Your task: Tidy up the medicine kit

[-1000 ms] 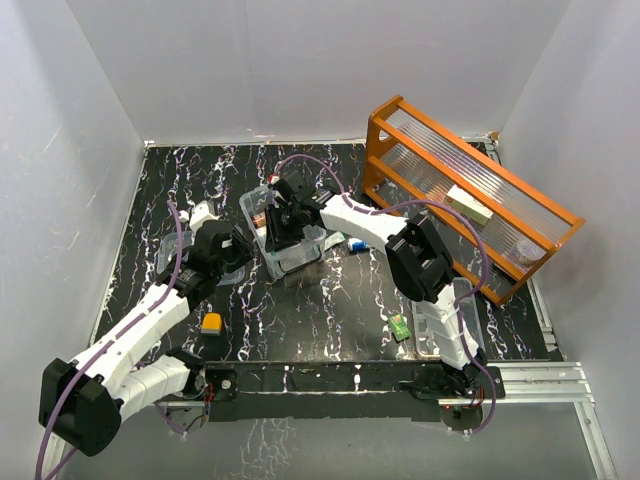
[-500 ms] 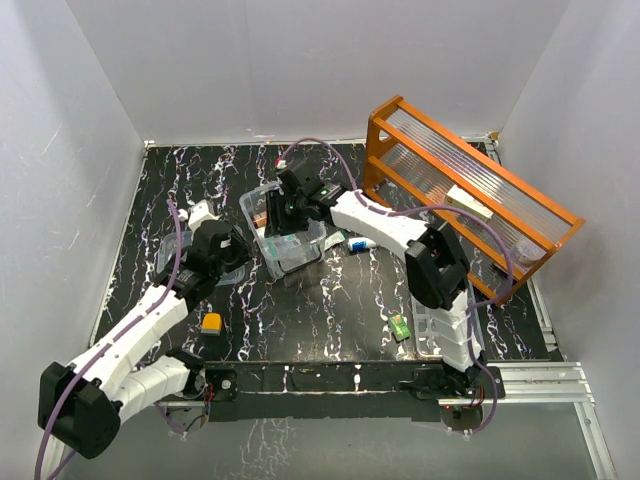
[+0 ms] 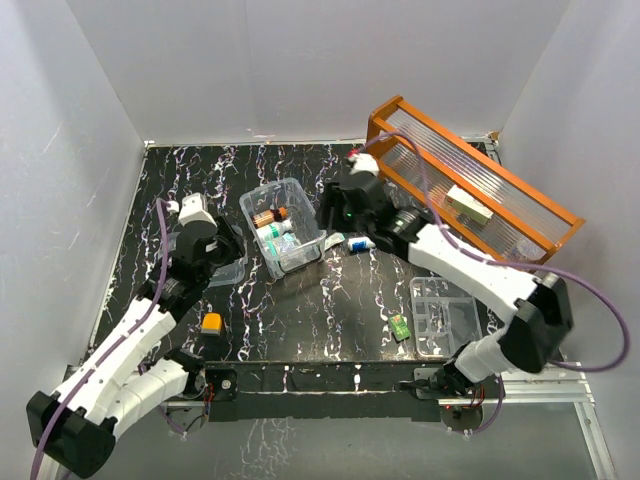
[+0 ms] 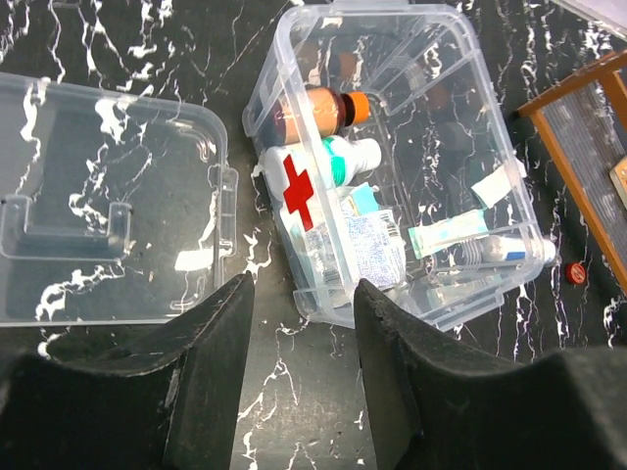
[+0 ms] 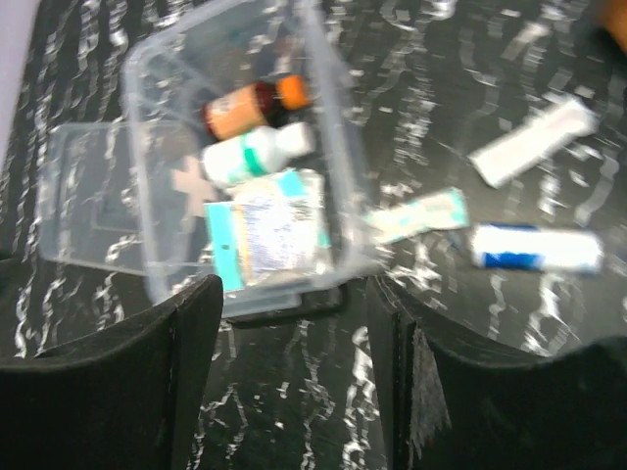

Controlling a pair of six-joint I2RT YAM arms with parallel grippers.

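Note:
The medicine kit's clear box point(image 3: 285, 228) stands uncovered mid-table, holding an orange-capped brown bottle point(image 4: 313, 110), a white bottle with a green band point(image 4: 338, 162) and flat packets. A red cross point(image 4: 298, 192) marks its side. The clear lid point(image 4: 108, 235) lies flat to the box's left. The clear compartment tray point(image 3: 444, 314) rests at the front right. My left gripper point(image 4: 299, 377) hovers open and empty just in front of the gap between box and lid. To the right of the box my right gripper point(image 5: 294, 382) also hangs open with nothing between its fingers.
A white-and-blue tube point(image 5: 534, 247), a teal sachet point(image 5: 416, 215) and a white packet point(image 5: 534, 142) lie right of the box. The orange wooden rack point(image 3: 470, 195) fills the back right. A green item point(image 3: 400, 327) and a yellow item point(image 3: 211, 322) sit near the front edge.
My right gripper has come out of the box, swung away to its right and opened wider. The left gripper has drawn back a little to the left and opened slightly.

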